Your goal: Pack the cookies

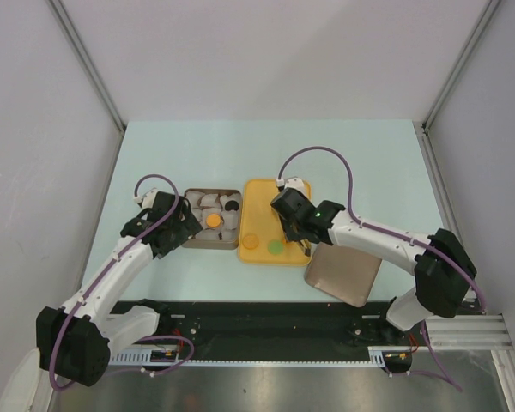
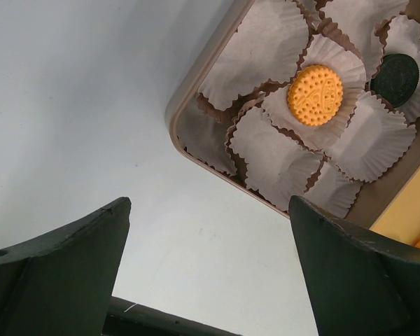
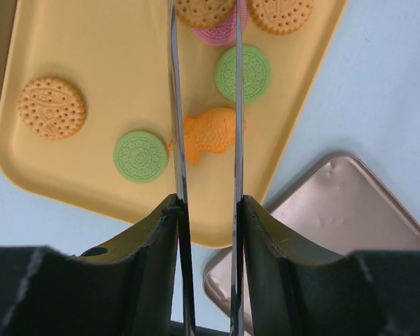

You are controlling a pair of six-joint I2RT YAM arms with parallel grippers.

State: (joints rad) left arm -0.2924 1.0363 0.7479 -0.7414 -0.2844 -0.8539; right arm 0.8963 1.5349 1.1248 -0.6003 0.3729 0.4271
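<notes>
- My right end effector [image 3: 206,70] hangs over the yellow tray [image 3: 91,42] with its two thin blades parted by a narrow gap. They clamp a round orange cookie; the fish-shaped cookie [image 3: 210,133] lies on the tray below.
- The fish shows a little past both blades, so I judge it wider than my gap. I need to stay closed on the round cookie as I lift.
- Neighbours crowd in: one green cookie [image 3: 141,155] at 8 o'clock of the fish, another green cookie [image 3: 243,73] at 1 o'clock. I should lift the round cookie clear and take it to the tin.
- I should keep my grip on the round cookie and squeeze gently.
- The tin [image 1: 189,240] lies at 9 o'clock of the tray. Its paper cups [image 2: 266,150] already hold an orange cookie [image 2: 315,94] and a black cookie [image 2: 399,77].
- I should carry the round cookie level and aim for a bare cup.
- My left end effector [image 2: 210,259] is spread wide and holds nothing. It hovers over the surface [image 2: 91,105] beside the tin's corner, well out of the way.
</notes>
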